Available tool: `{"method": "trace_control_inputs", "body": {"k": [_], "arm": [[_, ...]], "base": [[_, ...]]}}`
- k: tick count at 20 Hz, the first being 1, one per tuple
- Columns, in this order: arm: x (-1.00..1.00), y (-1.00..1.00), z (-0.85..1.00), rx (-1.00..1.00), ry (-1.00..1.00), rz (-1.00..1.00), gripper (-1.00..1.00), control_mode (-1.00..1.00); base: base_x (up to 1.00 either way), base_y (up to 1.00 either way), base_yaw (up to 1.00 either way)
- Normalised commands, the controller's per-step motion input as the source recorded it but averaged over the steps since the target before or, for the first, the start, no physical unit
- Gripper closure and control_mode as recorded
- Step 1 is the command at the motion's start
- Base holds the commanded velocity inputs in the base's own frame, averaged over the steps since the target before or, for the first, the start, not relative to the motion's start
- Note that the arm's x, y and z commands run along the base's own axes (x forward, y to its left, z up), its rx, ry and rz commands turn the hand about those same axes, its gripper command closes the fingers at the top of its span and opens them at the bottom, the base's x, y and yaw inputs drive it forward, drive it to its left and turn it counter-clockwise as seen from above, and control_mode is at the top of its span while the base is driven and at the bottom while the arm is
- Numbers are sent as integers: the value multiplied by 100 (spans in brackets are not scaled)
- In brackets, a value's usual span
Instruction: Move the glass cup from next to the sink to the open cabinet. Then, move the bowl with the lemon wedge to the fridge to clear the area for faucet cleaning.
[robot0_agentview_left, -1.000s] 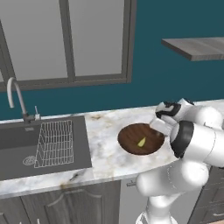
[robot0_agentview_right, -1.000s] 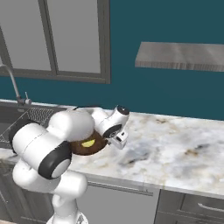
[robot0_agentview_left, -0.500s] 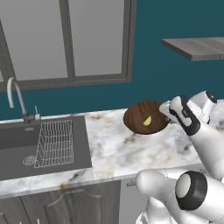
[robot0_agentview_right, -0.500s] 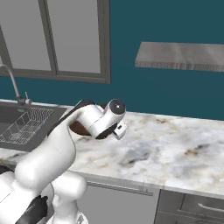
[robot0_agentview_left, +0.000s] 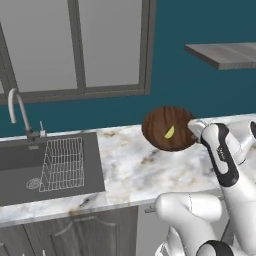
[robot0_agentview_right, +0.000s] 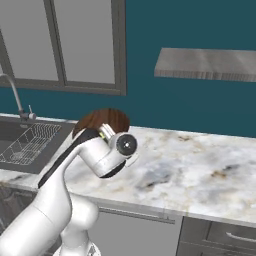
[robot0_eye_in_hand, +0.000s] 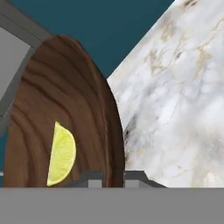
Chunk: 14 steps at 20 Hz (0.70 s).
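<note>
I see the marble counter (robot0_agentview_left: 125, 170) with the sink (robot0_agentview_left: 30, 167) at its left end. Above the counter, my tool (robot0_eye_in_hand: 113, 177) is clamped on the rim of the wooden bowl (robot0_agentview_left: 167, 128), held steeply tilted clear of the surface, the lemon wedge (robot0_agentview_left: 169, 132) inside it.

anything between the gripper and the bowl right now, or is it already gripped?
Nothing between them. The gripper is shut on the rim of the bowl, which is lifted off the marble counter with the lemon wedge inside.
</note>
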Motion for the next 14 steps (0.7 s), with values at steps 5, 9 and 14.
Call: {"method": "trace_control_inputs", "body": {"k": [5,9,14], "arm": [[0,0,0,0,0,0,100,100],[0,0,0,0,0,0,100,100],[0,0,0,0,0,0,100,100]], "base": [[-54,5,67],[-13,0,98],[-8,0,100]]}}
